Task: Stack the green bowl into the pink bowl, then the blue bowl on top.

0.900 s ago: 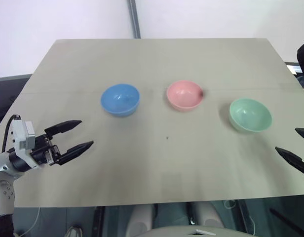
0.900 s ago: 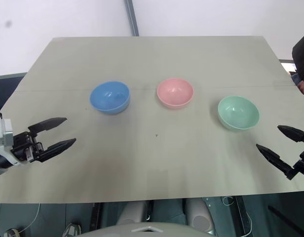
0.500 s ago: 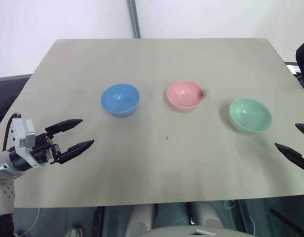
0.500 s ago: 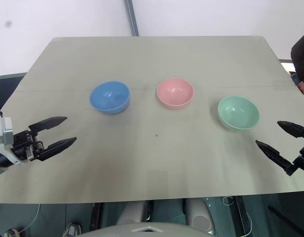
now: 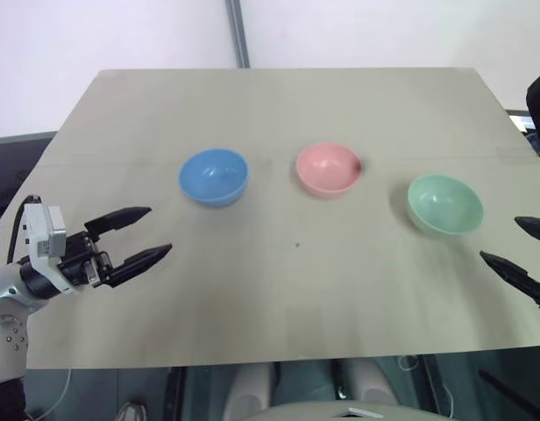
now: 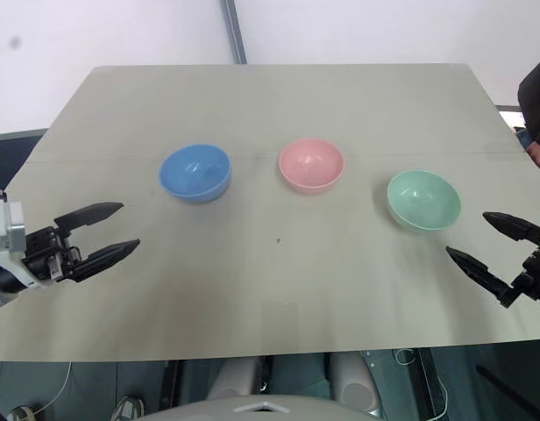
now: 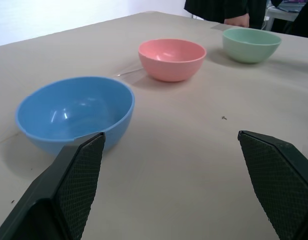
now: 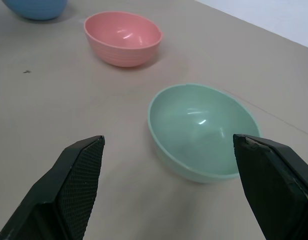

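Right wrist view is showing the green bowl (image 8: 203,131) sitting upright on the table (image 5: 279,289), framed by the wide-open right gripper (image 6: 496,254); being smooth, light plastic (likely slippery), it is best pinched at the near rim, while the left gripper (image 5: 137,235) is being held open, empty.

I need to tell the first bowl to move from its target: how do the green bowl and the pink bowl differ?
The green bowl is mint green; the pink bowl is pale salmon pink. The green bowl sits at the right end of the row, nearest the open right gripper; the pink bowl sits in the middle, next to the blue bowl. Both are upright, empty, plain, and look the same size.
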